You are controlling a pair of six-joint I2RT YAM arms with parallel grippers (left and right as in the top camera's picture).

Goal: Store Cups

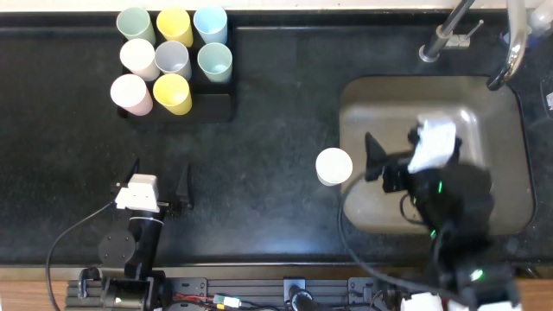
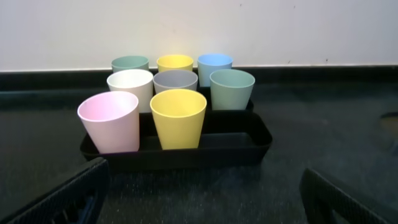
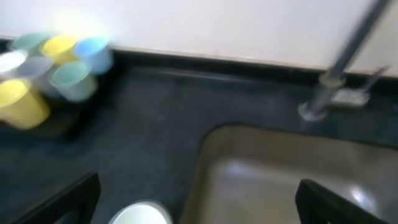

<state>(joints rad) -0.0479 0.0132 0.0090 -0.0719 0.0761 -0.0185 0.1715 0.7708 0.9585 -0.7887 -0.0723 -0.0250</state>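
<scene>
- The right gripper point(image 1: 391, 142) hangs over the sink point(image 1: 484, 104) with its jaws spread wide and nothing in them. The loose white cup point(image 1: 333, 166) stands on the counter just beside the sink's left rim, and from the wrist it sits low between the two fingers.
- A clumsy approach is my first worry. If one finger clips the cup before the other, I expect it to tip, roll along the counter or drop into the sink.
- I can't tell whether the cup's mouth faces up or down. The walls taper, so I think a light or high pinch could let it slip.
- The black tray point(image 1: 220, 108) is well apart from the cup, far across the counter. A weak hold on that long carry could mean a dropped cup.
- The tray holds eight cups, and the one free spot is its near right corner, beside the teal cup point(image 2: 232, 87) and the front yellow cup point(image 2: 178, 117). Coming in low or off-line could knock them over or shove the tray.
- The left gripper point(image 1: 161, 170) sits in front of the tray, open and empty. If the right arm reaches across, I think the two could collide.
</scene>
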